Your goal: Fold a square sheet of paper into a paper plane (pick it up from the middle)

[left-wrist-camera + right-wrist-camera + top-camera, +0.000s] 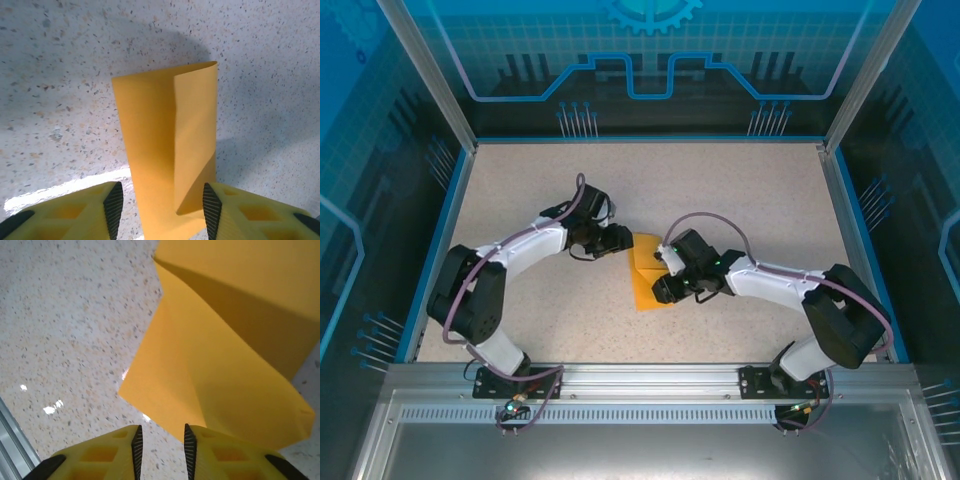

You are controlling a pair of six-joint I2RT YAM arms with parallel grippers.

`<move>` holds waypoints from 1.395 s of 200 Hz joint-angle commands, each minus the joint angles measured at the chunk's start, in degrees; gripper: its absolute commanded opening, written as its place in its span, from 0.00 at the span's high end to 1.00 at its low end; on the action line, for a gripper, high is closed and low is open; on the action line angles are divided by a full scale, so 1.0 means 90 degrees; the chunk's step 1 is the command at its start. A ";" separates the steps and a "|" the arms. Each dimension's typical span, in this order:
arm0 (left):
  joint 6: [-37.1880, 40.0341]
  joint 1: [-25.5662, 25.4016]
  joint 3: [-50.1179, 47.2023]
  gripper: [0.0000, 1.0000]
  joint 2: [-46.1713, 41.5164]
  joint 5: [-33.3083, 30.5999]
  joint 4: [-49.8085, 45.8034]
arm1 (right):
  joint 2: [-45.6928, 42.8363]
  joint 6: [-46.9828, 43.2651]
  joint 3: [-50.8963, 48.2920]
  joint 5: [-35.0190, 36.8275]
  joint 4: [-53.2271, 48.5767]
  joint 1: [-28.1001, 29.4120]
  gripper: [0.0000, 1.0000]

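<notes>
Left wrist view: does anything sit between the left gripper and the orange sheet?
Nothing visible does. The half-folded orange sheet lies on the speckled table with one flap raised. Its near end runs straight into the gap between the open jaws of the left gripper.

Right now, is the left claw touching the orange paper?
Cannot tell. In the left wrist view the paper lies between the left claw's fingers: table shows beside one, but the other covers the paper's edge.
</notes>
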 commanded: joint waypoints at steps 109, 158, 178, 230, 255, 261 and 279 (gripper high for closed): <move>0.0242 0.0502 -0.1268 0.30 -0.1512 -0.0534 -0.0639 | 0.1508 0.0050 0.1509 0.3830 -0.1311 0.1466 0.55; 0.0310 0.0653 -0.1519 0.29 -0.1780 -0.0495 -0.0660 | 0.2012 0.0191 0.1917 0.4431 -0.1684 0.1641 0.55; 0.0334 0.0693 -0.1569 0.29 -0.1814 -0.0445 -0.0660 | 0.2093 0.0271 0.2054 0.4675 -0.1856 0.1707 0.57; 0.0355 0.0723 -0.1632 0.29 -0.1792 -0.0391 -0.0606 | 0.2111 0.0388 0.2160 0.4964 -0.2080 0.1792 0.63; 0.0361 0.0725 -0.1630 0.29 -0.1782 -0.0381 -0.0599 | 0.2040 0.0422 0.2178 0.5065 -0.2139 0.1837 0.69; 0.0364 0.0735 -0.1632 0.29 -0.1775 -0.0374 -0.0601 | 0.2025 0.0422 0.2186 0.5094 -0.2168 0.1845 0.70; 0.0360 0.0739 -0.1627 0.29 -0.1753 -0.0359 -0.0594 | 0.2000 0.0427 0.2216 0.5145 -0.2216 0.1864 0.71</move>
